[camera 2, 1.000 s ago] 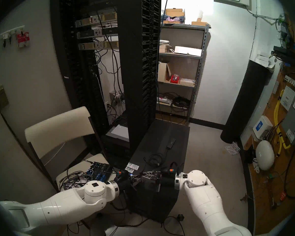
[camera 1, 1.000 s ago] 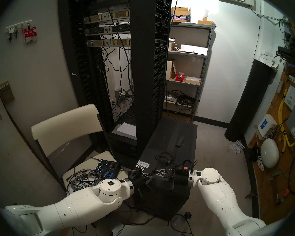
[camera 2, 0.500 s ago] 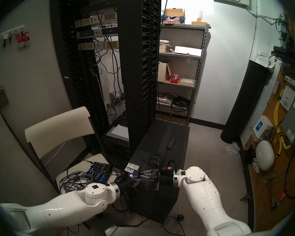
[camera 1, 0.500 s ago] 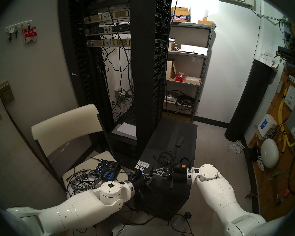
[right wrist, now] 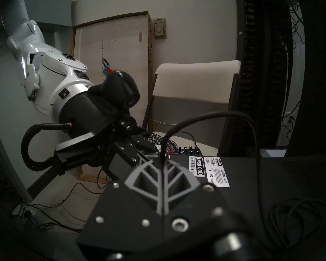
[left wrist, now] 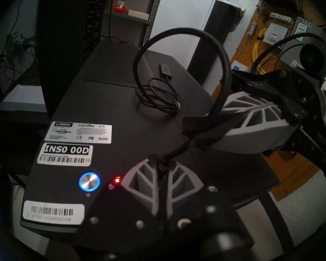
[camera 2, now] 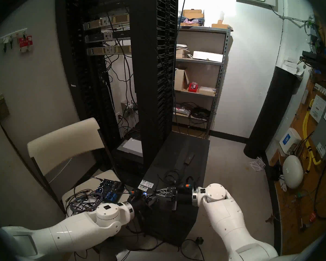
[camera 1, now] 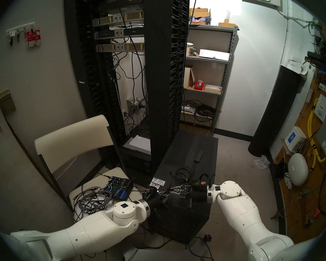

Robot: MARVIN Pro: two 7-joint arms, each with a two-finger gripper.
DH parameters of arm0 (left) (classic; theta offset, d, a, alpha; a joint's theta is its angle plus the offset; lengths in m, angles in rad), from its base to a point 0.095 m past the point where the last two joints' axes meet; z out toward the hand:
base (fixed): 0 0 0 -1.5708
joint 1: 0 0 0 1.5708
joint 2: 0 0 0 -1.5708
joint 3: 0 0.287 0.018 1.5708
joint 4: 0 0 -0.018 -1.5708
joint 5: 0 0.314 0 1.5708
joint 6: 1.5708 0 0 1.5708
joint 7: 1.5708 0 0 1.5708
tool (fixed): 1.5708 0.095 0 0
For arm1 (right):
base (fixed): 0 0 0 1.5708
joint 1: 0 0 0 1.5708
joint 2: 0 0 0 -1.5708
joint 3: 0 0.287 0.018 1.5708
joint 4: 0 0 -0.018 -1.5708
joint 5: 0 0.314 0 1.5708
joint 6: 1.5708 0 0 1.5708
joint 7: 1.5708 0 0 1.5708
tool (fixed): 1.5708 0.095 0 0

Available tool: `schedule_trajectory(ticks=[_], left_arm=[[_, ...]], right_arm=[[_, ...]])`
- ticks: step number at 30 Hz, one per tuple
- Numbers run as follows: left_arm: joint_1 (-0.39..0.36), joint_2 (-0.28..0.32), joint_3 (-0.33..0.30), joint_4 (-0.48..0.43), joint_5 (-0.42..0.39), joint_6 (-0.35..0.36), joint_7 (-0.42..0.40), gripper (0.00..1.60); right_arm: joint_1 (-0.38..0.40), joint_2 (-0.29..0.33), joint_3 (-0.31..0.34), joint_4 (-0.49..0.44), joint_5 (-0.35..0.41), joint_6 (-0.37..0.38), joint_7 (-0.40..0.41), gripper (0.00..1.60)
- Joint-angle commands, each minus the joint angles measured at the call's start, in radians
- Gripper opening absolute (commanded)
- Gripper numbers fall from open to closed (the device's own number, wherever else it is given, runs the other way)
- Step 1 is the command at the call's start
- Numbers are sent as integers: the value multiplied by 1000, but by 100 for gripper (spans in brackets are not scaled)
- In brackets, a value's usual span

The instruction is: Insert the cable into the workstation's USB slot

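Observation:
The workstation (camera 1: pixel 179 153) is a black tower lying beside the rack, with white barcode stickers (left wrist: pixel 64 159), a blue-ringed power button (left wrist: pixel 89 181) and a red light (left wrist: pixel 117 179). On its top lie the cable's small coil (left wrist: pixel 158 98) and its flat adapter box (left wrist: pixel 165 70). The cable (left wrist: pixel 224 66) arches up from the coil in a tall loop. My right gripper (left wrist: pixel 194 134) is shut on it. Just beyond, my left gripper (left wrist: pixel 161 161) is shut on the cable's plug end, above the near front edge by the red light. The USB slot is hidden.
The tall black server rack (camera 1: pixel 158 66) rises just left of the workstation. A cream chair (camera 1: pixel 73 138) at the left carries an audio mixer (camera 1: pixel 119 187) and tangled wires (camera 1: pixel 90 198). A metal shelf (camera 1: pixel 207 66) and a black cylinder (camera 1: pixel 277 113) stand behind.
The right gripper has drawn slightly leftward and away over the workstation's front. The left arm has edged a little right. Both grips on the cable are unchanged.

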Motion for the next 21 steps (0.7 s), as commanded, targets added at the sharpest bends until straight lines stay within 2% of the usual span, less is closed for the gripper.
schedule_trajectory(ticks=[1,21], left_arm=[[-4,-4,-4,2,4,-6,9,0],[5,14,-5,-3,-41,14,19,0]], right_arm=[[28,-13,3,-15,18,-6,13,0],[50,-27,4,16,-2,-6,23,0]])
